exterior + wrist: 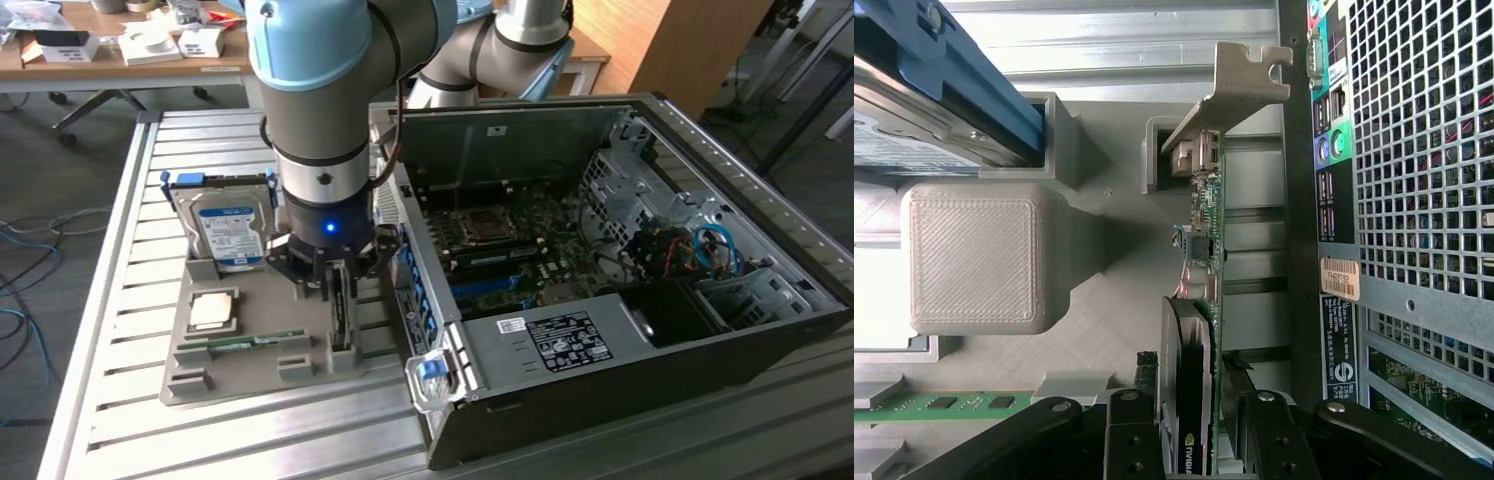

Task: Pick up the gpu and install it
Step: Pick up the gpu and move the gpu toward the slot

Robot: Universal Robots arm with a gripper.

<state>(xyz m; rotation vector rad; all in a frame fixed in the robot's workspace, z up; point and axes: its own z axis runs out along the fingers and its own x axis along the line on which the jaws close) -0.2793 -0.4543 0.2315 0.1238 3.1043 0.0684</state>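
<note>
The gpu [342,322] stands on edge in a slot of the grey printed tray [187,385], close to the open computer case [627,330]. In the wrist view the gpu [1199,245] is a thin dark card with its silver bracket at the end away from me. My gripper [328,280] has come straight down over the card. Its black fingers [1132,425] straddle the gpu's near end, one on each side, with a narrow gap still showing beside the card. The gripper [1194,415] is partly closed and the card rests in its slot.
On the same tray lie a silver hard drive [230,230] with a blue-white label, a square processor [214,312] and a green memory stick [247,343]. The case's perforated rear panel [1414,150] runs right beside the gpu. A raised tray block [974,255] stands on the other side.
</note>
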